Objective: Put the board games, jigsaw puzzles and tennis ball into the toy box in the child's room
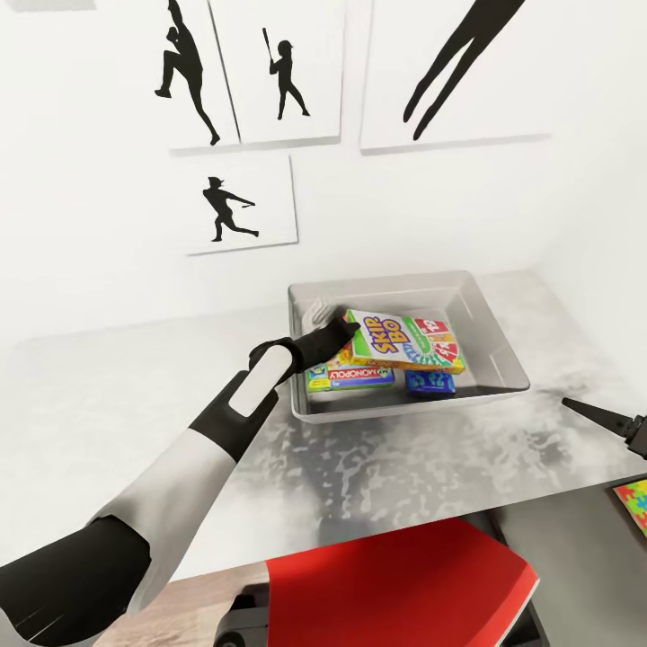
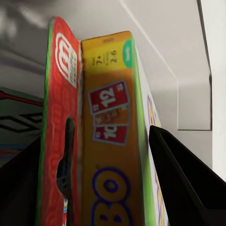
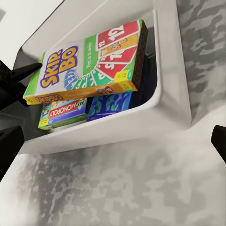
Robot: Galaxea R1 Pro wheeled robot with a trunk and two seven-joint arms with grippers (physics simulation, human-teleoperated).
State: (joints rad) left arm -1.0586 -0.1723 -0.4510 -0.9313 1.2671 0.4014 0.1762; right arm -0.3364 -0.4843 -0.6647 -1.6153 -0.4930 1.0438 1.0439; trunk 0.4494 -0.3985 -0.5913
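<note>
In toy box (image 1: 503,346) | left hand (image 1: 346,325) clamped on Skip-Bo box (image 1: 404,341) edge | right hand (image 1: 598,415) apart

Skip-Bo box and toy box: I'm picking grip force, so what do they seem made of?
The Skip-Bo box looks like printed cardboard with a slight sheen: flat panels, crisp folded edges, colour print all over. The toy box looks like smooth moulded light-grey plastic, though painted metal is possible: thick rounded rim, sloped walls.

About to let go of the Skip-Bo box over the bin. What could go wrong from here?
1. The Skip-Bo box sits tilted on the Monopoly box and blue box; released, it may slide.
2. The left gripper sits just inside the toy box rim; withdrawing could snag it.
3. A jigsaw puzzle lies outside.
</note>
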